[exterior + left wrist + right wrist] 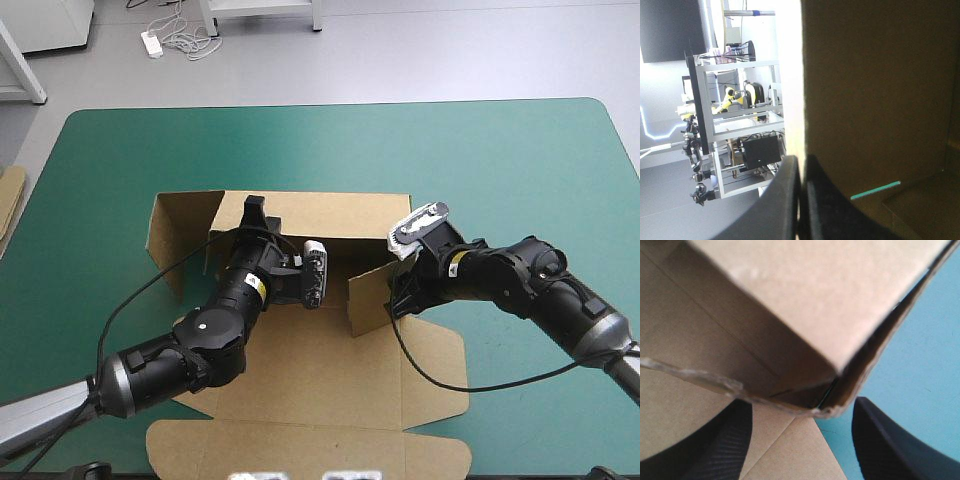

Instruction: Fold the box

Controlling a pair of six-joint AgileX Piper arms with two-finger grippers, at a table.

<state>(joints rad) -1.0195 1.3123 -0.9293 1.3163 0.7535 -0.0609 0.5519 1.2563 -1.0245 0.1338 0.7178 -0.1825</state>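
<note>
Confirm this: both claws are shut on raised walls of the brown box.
Only the left claw is shut on a wall of the box. The right claw is open, its fingers apart beside a raised corner, as the right wrist view shows.

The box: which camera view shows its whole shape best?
The high view: the box lies whole there, far side raised, near flaps flat. The left wrist view shows only one wall, pinched by the left gripper; the right wrist view shows only a corner.
</note>
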